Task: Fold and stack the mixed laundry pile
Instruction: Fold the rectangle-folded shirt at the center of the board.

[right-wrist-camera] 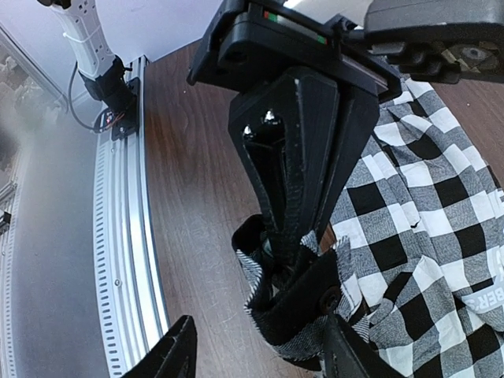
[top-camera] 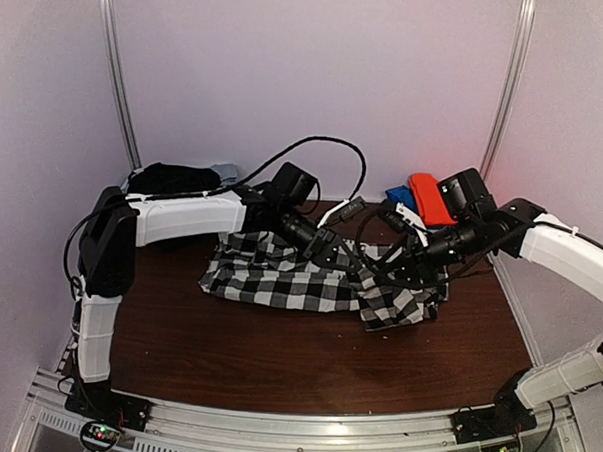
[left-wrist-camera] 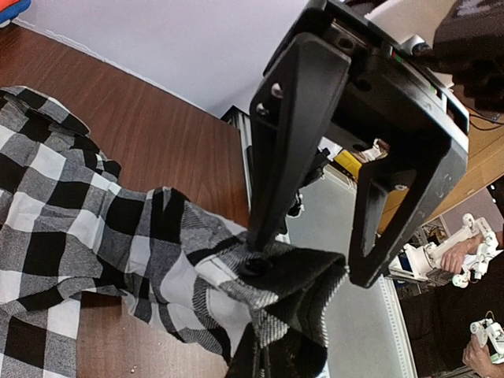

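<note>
Checked shirt: the black-and-white checked shirt (top-camera: 279, 280) lay spread and crumpled in the middle of the brown tabletop (top-camera: 276, 355), with its right end bunched up.
Writing: a white patch on the shirt, at the right edge of the right wrist view, had grey letters (right-wrist-camera: 480, 295) that looked like "BER"; the rest was cut off.
Button: a small dark button (left-wrist-camera: 253, 268) sat on the lifted edge of the shirt.
Left end effector: the left end effector (right-wrist-camera: 283, 250) was pinched tight on a fold of the checked shirt and held it up off the tabletop.
Right end effector: the right end effector (left-wrist-camera: 311, 264) had its fingers apart, one on each side of that lifted fold. One finger touched the cloth by the button.
Orange-red cloth: the orange-red cloth (top-camera: 428, 197) lay at the back right, behind the right arm, just beside a blue thing (top-camera: 400, 197).
Black cloth: the black cloth (top-camera: 179, 176) lay at the back left, behind the left arm.
</note>
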`<state>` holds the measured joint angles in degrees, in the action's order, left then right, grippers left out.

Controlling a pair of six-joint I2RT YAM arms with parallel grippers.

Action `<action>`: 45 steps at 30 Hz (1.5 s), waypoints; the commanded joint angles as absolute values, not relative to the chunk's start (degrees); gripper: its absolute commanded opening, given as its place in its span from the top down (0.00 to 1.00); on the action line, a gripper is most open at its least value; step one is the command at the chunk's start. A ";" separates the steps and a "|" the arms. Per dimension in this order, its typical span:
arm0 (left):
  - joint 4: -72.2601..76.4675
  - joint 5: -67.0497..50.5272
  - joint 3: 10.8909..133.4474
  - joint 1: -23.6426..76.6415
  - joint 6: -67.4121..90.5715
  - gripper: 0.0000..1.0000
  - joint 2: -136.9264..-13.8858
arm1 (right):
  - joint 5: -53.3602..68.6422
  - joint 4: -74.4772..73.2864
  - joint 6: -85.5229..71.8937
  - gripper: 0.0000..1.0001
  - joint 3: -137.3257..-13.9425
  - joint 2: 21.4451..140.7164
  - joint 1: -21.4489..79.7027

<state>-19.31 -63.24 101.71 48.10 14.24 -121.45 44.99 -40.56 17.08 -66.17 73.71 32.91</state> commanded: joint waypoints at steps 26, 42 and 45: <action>-11.49 -51.01 93.86 35.10 16.78 0.02 -111.03 | 27.87 -36.59 12.15 1.00 -81.30 82.93 28.59; -11.84 -12.70 78.43 32.17 13.52 0.02 -91.89 | 19.08 -33.94 7.04 1.00 -112.41 109.85 16.14; -12.12 -8.84 76.69 32.17 14.12 0.02 -90.50 | 16.98 -34.56 7.91 1.00 -116.68 113.89 16.00</action>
